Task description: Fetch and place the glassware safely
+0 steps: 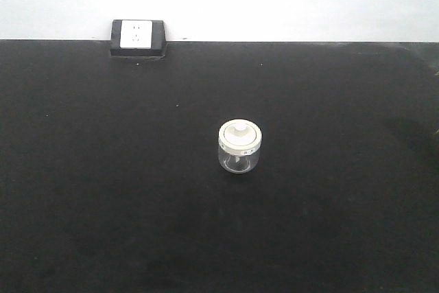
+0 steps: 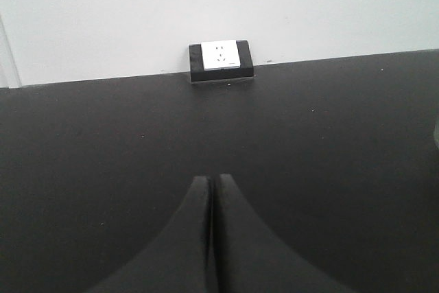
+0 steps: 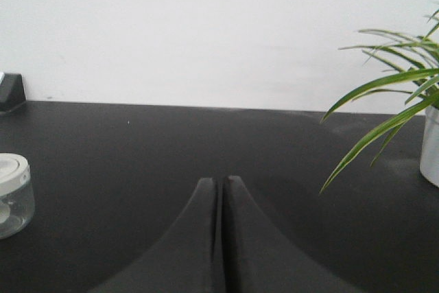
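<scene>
The glassware (image 1: 240, 146), a small clear jar with a round off-white knobbed lid, stands upright near the middle of the black table (image 1: 103, 190). The right wrist view catches the glassware (image 3: 12, 194) at its left edge. My right gripper (image 3: 222, 180) is shut with nothing in it, low over the table and to the right of the jar. My left gripper (image 2: 210, 178) is also shut and holds nothing; the jar's edge just shows at the right of its view. Neither gripper shows in the front view.
A black and white socket box (image 1: 138, 36) sits at the table's back edge against the white wall, and the left wrist view faces the socket box (image 2: 221, 62). A potted plant (image 3: 401, 94) with long green leaves stands at the far right.
</scene>
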